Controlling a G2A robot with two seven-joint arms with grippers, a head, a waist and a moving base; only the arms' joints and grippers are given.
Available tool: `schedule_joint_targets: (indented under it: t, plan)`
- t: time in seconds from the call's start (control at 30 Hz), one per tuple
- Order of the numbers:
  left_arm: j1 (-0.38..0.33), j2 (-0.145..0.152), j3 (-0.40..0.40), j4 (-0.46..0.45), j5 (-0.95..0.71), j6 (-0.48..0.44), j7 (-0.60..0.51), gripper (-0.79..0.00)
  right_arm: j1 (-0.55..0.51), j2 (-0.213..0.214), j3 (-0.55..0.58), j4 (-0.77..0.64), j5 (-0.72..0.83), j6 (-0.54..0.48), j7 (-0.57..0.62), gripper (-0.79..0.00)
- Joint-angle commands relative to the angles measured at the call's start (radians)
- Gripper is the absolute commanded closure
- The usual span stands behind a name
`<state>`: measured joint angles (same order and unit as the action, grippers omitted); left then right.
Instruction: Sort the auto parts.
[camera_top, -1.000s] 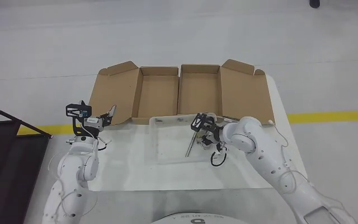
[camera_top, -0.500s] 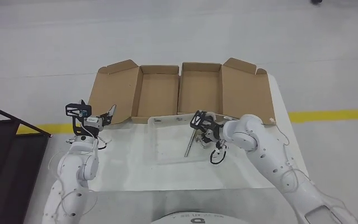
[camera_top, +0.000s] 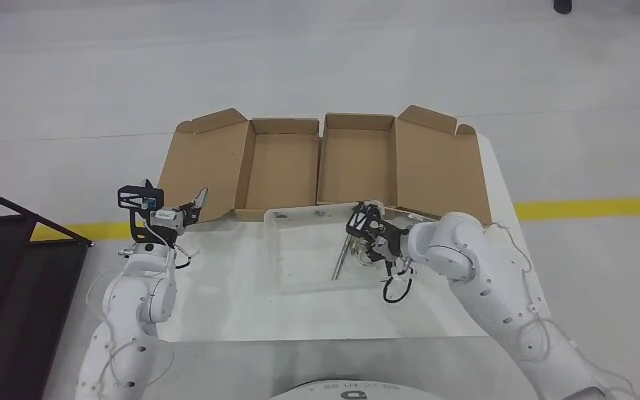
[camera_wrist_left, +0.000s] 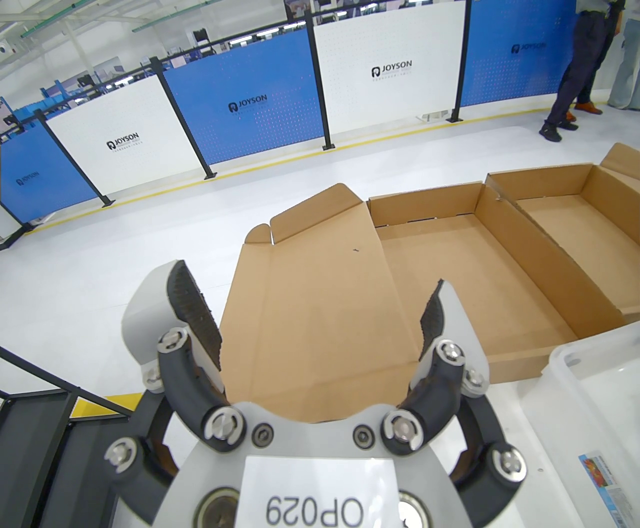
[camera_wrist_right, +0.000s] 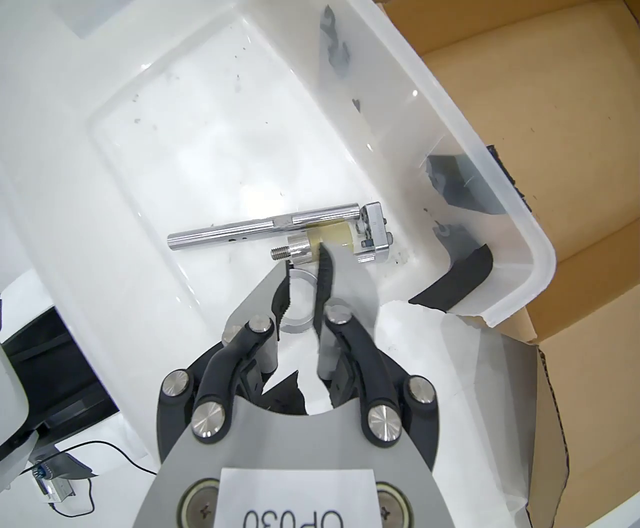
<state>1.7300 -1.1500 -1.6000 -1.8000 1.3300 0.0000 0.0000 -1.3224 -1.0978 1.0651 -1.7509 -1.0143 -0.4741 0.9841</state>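
right gripper (camera_wrist_right: 305, 260): down inside the clear plastic bin (camera_wrist_right: 540, 260), jaws narrow with a small gap, tips either side of the part's short stud; can't tell if they actually pinch it
left gripper (camera_wrist_left: 308, 280): jaws wide, nothing in them, held level in front of the outer flap of the left-hand brown cardboard box (camera_top: 283, 172)
auto part: 1, a chrome rod (camera_wrist_right: 225, 231) with a square metal bracket (camera_wrist_right: 372, 232) at one end and a short threaded stud with a yellowish sleeve (camera_wrist_right: 300, 248) alongside; lying flat on the bin floor near the wall next to the boxes
ring: 1 silver ring (camera_wrist_right: 300, 305) on the bin floor, seen through the finger gap, partly covered by the fingers
boxes: 2, open, side by side at the table's far edge; the second box (camera_top: 355, 165) touches the first
bin: 1, on the white table (camera_top: 230, 290), just in front of the boxes
hard to read: dark shapes (camera_wrist_right: 457, 182) behind the bin's clear wall, can't make out what they are
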Motion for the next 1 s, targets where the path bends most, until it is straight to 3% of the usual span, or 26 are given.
schedule_joint_targets:
  t: [0.0, 0.03, 0.33, 0.53, 0.77, 0.83, 0.97]
  plan:
    - [0.000, 0.000, 0.000, 0.000, 0.000, 0.000, 0.000, -0.785, 0.012, -0.003, -0.021, 0.014, -0.021, 0.015, -0.001, -0.422]
    - [0.000, 0.000, 0.000, 0.000, 0.000, 0.000, 0.000, -0.785, 0.017, -0.005, -0.030, 0.020, -0.026, 0.019, -0.001, -0.456]
    - [0.000, 0.000, 0.000, 0.000, 0.000, 0.000, 0.000, -0.785, 0.062, -0.017, -0.101, 0.064, -0.085, 0.050, -0.001, -0.409]
    - [0.000, 0.000, 0.000, 0.000, 0.000, 0.000, 0.000, -0.785, 0.094, -0.025, -0.133, 0.100, -0.108, 0.070, 0.000, -0.520]
    - [0.000, 0.000, 0.000, 0.000, 0.000, 0.000, 0.000, -0.785, 0.132, -0.038, -0.179, 0.133, -0.116, 0.074, 0.014, -0.588]
    - [0.000, 0.000, 0.000, 0.000, 0.000, 0.000, 0.000, -0.785, 0.140, -0.041, -0.191, 0.140, -0.116, 0.075, 0.016, -0.560]
    - [0.000, 0.000, 0.000, 0.000, 0.000, 0.000, 0.000, -0.785, 0.154, -0.047, -0.209, 0.155, -0.109, 0.078, 0.017, -0.379]
